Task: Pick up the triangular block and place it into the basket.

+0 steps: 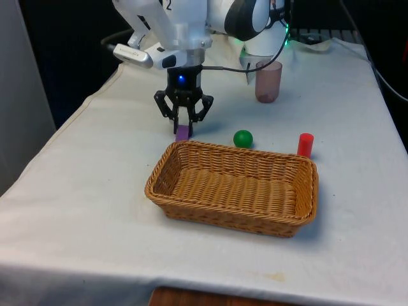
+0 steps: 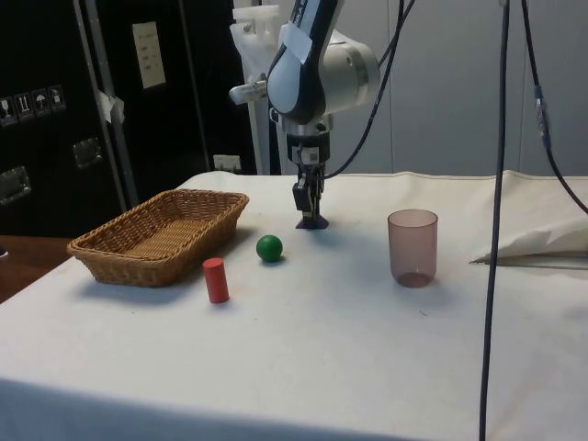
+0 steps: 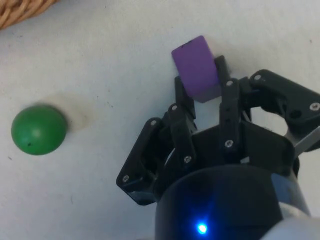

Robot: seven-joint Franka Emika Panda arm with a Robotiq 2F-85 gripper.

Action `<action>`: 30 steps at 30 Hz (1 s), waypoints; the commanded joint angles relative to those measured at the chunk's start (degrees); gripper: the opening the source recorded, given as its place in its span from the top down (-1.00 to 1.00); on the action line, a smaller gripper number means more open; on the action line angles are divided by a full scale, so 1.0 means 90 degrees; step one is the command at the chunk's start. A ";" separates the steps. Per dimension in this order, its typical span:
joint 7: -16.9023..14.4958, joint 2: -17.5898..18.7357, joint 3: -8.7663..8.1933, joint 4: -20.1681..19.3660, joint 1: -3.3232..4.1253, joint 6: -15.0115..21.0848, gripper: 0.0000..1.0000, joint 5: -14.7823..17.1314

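Nearest the front camera sat the brown woven wicker basket (image 1: 233,185), empty. Just beyond its far left rim, the black two-finger gripper (image 1: 183,127) pinched the purple triangular block (image 1: 182,132), low over the white cloth (image 1: 83,191), fingers closed tight, presumably to lift it over.

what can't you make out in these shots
- Purple block: front view, the basket rim and the gripper cover most of it, so its shape is unclear.
- Whether the block is off the cloth: side view, it's a dark speck.
- Basket: wrist view, cut off at the edge.
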 commanded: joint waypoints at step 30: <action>0.0172 -0.1184 -0.0344 0.0363 0.0115 -0.1082 0.34 -0.0516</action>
